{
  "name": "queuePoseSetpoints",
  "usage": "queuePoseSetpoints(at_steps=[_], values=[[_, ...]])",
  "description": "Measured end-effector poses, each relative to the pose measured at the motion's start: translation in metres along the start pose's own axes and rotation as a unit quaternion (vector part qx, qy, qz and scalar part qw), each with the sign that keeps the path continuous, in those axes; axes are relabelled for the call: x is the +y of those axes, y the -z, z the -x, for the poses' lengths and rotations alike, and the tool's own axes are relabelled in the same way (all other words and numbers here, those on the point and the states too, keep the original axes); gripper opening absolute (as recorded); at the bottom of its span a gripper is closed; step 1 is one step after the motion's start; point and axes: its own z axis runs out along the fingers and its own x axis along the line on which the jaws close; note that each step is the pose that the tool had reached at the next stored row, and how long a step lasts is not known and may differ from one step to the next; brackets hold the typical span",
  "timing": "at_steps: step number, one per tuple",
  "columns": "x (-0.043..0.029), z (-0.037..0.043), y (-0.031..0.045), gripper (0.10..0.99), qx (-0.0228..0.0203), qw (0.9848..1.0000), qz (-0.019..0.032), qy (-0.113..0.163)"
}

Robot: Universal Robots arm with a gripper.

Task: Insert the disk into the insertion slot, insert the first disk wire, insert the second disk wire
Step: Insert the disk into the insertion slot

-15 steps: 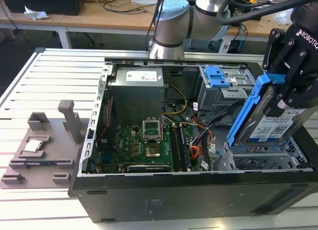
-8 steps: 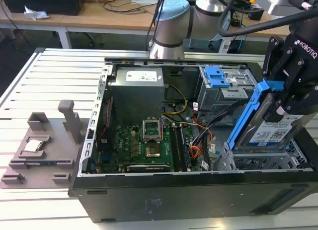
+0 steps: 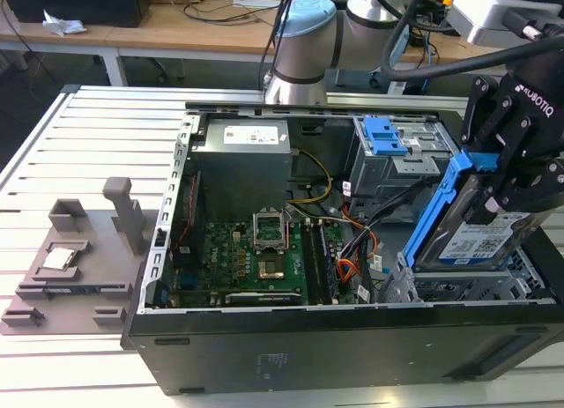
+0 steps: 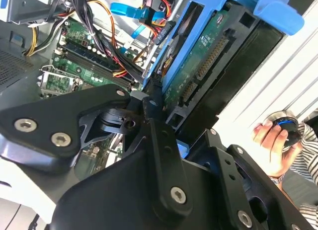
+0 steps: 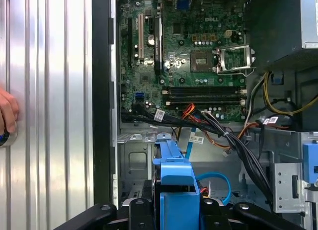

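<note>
**Exterior view.** The arm is reached down over the end of the open computer case (image 3: pixel 291 355) at the exterior view's right. The gripper (image 3: pixel 509 189) is closed on the disk (image 3: pixel 471 236), which is held steeply tilted with its blue carrier edge uppermost. The lower end of the disk is positioned just above the insertion slot (image 3: pixel 458 289). Contact between the two appears unlikely but cannot be confirmed. A taller grey cage (image 3: pixel 397 152) is located behind the slot, and the motherboard (image 3: pixel 264 258) lies mid-case.

**Second wrist view.** The fingers (image 4: pixel 158 135) are seen clamped against the disk (image 4: pixel 198 61), whose green circuit-board face is exposed here. A person's hand (image 4: pixel 271 140), wrapped round a small round object, is seen beyond the case, over the slatted table (image 4: pixel 278 76).

**First wrist view.** The blue carrier end of the disk (image 5: pixel 175 183) is seen between the gripper (image 5: pixel 174 212) links. Beyond it, the motherboard (image 5: pixel 189 56) and a black cable bundle (image 5: pixel 218 135) are seen from above.
</note>
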Motion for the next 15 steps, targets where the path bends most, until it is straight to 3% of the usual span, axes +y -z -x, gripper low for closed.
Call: queuePoseSetpoints(at_steps=[15], values=[[-0.0006, 0.0000, -0.0154, 0.361, 0.0001, 1.0000, 0.0000, 0.000]])
